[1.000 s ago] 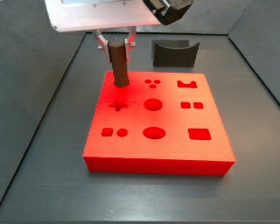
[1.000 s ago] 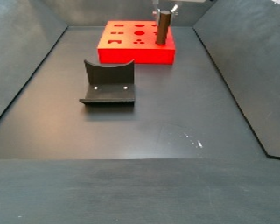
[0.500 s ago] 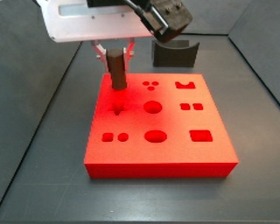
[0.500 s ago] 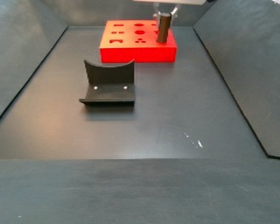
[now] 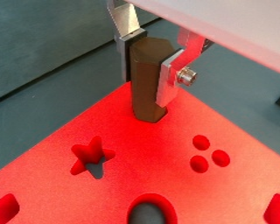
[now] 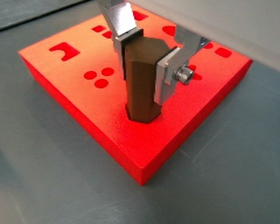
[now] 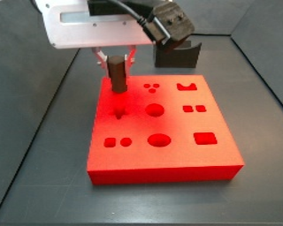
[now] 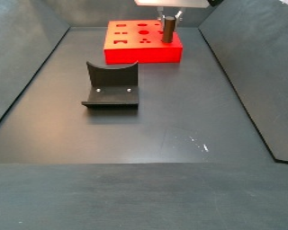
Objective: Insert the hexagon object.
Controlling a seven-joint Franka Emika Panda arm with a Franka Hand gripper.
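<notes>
My gripper (image 5: 150, 58) is shut on the hexagon object (image 5: 147, 83), a dull brown six-sided peg held upright. Its lower end sits in a hole near a corner of the red block (image 5: 119, 179). Both wrist views show this; in the other one the peg (image 6: 143, 83) stands near the block's (image 6: 95, 101) edge. In a side view the gripper (image 7: 118, 60) holds the peg (image 7: 118, 78) at the block's (image 7: 168, 159) far left corner. In the other side view the peg (image 8: 168, 29) stands at the block's (image 8: 140, 52) right end, and the gripper (image 8: 169, 15) is at the frame's top.
The red block has several cut-outs: a star (image 5: 92, 154), dots (image 5: 206, 153), a round hole (image 7: 155, 109) and a rectangle (image 7: 204, 138). A dark grey curved block (image 8: 111, 85) stands on the floor, also seen behind the red block (image 7: 177, 55). Dark walls enclose the floor.
The peg has gone lower into the red block's corner hole; less of it shows above the block. The gripper came down with it.
</notes>
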